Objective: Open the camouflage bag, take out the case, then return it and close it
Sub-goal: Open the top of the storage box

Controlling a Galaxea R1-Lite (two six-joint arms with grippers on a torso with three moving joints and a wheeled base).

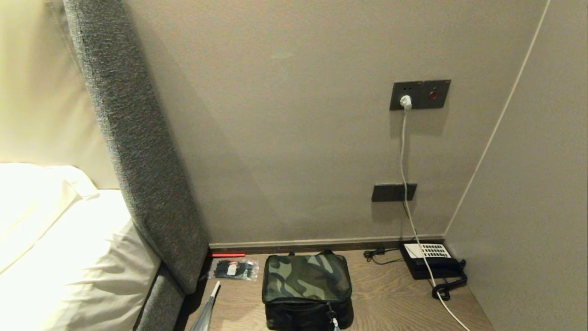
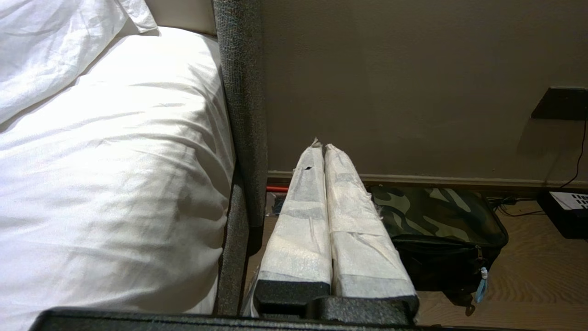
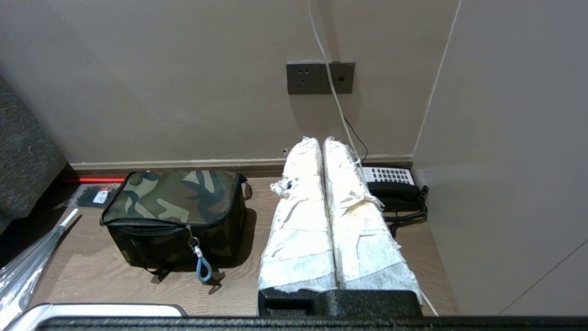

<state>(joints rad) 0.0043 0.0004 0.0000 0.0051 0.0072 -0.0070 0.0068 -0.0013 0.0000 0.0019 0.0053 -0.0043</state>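
A wood-grain bedside surface (image 1: 390, 294) sits in a beige-walled corner beside a grey fabric headboard panel (image 1: 138, 151). On it stands the zipped green, brown and black camouflage bag (image 1: 307, 289), its front cut off in the head view. The left gripper (image 2: 323, 146) and right gripper (image 3: 321, 140), wrapped in white, hover clenched and empty.

The bag (image 1: 307, 287) sits on the table (image 1: 390, 299), near the back. The packet of ties (image 1: 233, 269) lies to its left, a bit farther back. The phone (image 1: 432, 265) sits far right by the wall (image 1: 298, 138). A cord (image 1: 404, 151) hangs down the wall to the phone. The bed (image 1: 59, 257) is left of the table.
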